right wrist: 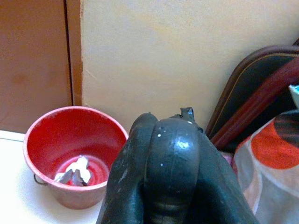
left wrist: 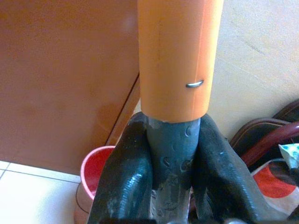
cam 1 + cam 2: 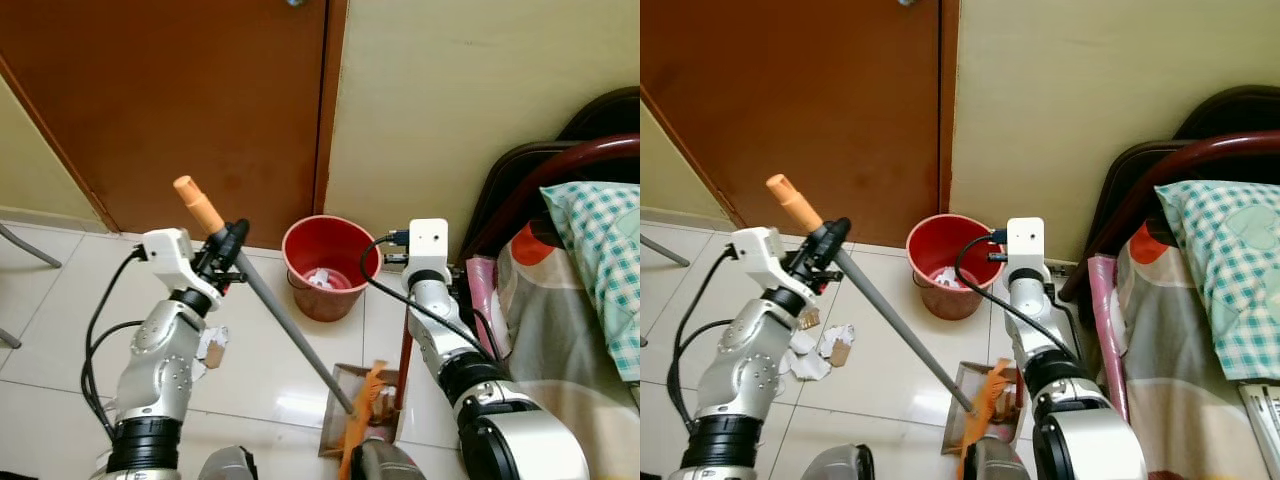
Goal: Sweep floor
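The left gripper (image 3: pixel 228 252) clamps the broom (image 3: pixel 290 325) just below its orange cap; the pole looks light, stiff and slick. The right gripper (image 1: pixel 170 140) is closed on the top of the dustpan's handle, with the bucket (image 3: pixel 330 262) at ten o'clock.

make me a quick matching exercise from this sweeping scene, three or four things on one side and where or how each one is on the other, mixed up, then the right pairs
Things:
1. red bucket
2. broom handle
3. dustpan
4. crumpled paper scraps

Places or states:
A. gripped by the left gripper just below the orange tip
B. loose on the tiles by the left arm
C. on the floor against the wall, beside the door frame, with paper inside
D. flat on the floor at the broom's lower end

Pairs: 1-C, 2-A, 3-D, 4-B
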Available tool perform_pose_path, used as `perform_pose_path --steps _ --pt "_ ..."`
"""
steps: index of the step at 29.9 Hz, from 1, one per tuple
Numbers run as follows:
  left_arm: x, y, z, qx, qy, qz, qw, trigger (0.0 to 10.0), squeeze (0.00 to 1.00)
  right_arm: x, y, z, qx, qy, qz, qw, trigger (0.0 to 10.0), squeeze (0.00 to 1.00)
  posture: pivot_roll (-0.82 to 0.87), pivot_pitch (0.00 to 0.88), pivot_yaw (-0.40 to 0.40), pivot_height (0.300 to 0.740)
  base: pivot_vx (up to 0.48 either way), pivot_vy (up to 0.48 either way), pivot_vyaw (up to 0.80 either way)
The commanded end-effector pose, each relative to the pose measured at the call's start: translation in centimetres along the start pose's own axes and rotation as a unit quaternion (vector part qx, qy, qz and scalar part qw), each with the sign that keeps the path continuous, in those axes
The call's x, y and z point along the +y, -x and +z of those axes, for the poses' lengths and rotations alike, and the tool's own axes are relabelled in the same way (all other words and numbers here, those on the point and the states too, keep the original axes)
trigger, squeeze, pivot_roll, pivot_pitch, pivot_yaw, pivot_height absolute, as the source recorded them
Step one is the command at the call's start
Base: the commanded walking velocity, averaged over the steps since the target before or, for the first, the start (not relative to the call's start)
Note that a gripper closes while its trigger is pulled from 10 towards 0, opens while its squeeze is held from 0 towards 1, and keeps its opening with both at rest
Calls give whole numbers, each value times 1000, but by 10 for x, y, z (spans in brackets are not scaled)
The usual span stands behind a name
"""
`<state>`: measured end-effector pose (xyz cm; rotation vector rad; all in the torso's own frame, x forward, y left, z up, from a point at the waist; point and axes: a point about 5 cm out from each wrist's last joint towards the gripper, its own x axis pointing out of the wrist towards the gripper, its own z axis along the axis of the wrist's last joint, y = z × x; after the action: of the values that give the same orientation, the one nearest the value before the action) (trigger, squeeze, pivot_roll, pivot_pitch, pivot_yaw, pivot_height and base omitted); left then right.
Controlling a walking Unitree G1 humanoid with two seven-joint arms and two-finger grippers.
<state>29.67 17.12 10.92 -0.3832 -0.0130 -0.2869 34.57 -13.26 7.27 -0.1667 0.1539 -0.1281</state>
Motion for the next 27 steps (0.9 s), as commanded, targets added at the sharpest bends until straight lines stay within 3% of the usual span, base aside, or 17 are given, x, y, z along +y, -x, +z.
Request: perform_pose_path --steps 1,7,11,14,21,27 --pt "7 8 5 2 -20 9 1000 10000 0 -11 0 0 -15 28 -7 999 10000 0 22 98 -98 740 0 0 0" --pt "27 25 4 22 -40 31 998 10000 0 -18 5 -11 -1 26 8 1000 10000 0 10 93 -77 740 0 0 0" --pt "35 35 -2 36 -68 40 996 10000 0 -18 6 -6 -13 28 22 999 10000 0 6 68 -54 740 0 0 0" --pt "37 34 0 35 -107 44 993 10000 0 -20 2 3 -22 23 34 999 10000 0 12 48 -43 740 0 0 0" --pt "48 29 8 32 -148 60 987 10000 0 -35 -9 21 -33 14 58 998 10000 0 22 13 -15 740 0 0 0" --pt "49 39 -5 54 -163 67 983 10000 0 -35 6 -1 -22 32 111 993 10000 0 28 0 16 740 0 0 0"
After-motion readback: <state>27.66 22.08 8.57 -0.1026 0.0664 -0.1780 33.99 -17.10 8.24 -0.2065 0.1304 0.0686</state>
